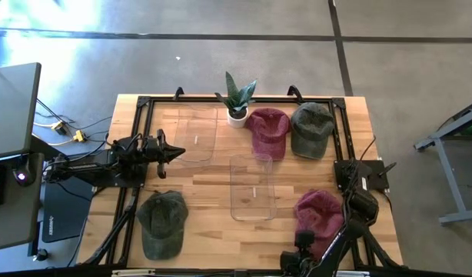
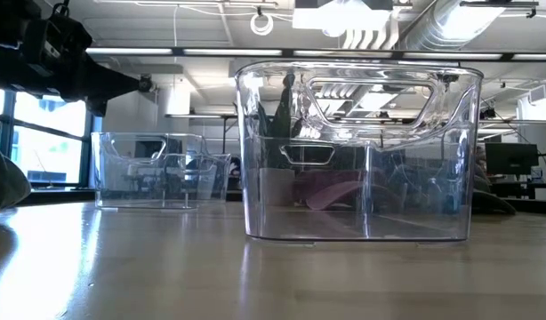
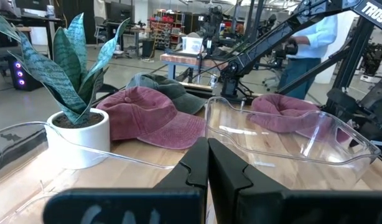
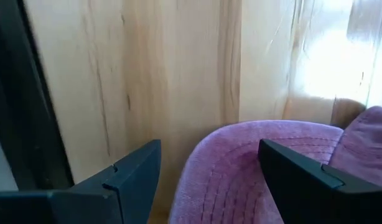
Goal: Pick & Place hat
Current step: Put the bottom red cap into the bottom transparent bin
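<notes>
Wooden surface (image 1: 213, 173) seen from above, edged by a black frame. Two clear plastic bins: one (image 1: 252, 187) near the centre, another (image 1: 196, 132) toward the far left part, close beside the left gripper. Four caps lying flat. Pink hat (image 1: 320, 215) at the near right part, brim under the right gripper (image 1: 304, 245). Second pink hat (image 1: 267, 132) at the far edge, touching a green hat (image 1: 312, 129) on its right. Another green hat (image 1: 162, 221) at the near left, well apart from the rest. Small potted plant (image 1: 237, 98) in a white pot at the far edge, just left of the far pink hat.

Right gripper low at the near edge, jaws spread wide, one finger (image 4: 132, 171) over bare wood, the other over pink fabric; brim lying between and below them, nothing clamped. Left gripper (image 1: 168, 151) held out from the left side over the surface, jaws shut tight on nothing, pointed toward the bins.

In the left wrist view, a person in a light shirt (image 3: 312, 37) standing in the room beyond.
</notes>
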You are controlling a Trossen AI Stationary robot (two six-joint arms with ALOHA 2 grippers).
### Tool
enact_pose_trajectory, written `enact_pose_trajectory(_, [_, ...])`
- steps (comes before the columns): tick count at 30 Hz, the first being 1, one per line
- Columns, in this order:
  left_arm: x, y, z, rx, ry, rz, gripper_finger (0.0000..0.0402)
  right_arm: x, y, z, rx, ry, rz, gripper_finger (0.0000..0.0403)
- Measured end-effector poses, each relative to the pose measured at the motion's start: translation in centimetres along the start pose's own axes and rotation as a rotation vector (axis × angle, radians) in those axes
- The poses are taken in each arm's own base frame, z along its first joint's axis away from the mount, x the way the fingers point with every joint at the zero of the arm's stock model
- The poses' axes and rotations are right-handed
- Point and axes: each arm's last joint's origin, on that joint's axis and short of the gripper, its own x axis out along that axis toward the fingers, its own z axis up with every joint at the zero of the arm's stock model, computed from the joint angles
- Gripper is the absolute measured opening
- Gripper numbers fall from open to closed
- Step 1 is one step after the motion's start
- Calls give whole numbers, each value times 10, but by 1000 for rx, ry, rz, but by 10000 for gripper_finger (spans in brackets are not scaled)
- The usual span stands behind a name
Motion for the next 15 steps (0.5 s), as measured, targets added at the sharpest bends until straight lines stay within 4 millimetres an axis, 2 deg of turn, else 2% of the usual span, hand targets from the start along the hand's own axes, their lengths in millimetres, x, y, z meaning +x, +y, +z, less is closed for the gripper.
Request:
enact_pose_trajectory(10, [0,0,0,0,0,-1,0,-2,-13,-12,36,223,-87,265])
enact_pose_trajectory(15, [0,0,0,0,0,0,0,-1,-13,-12,56,210,-95,243])
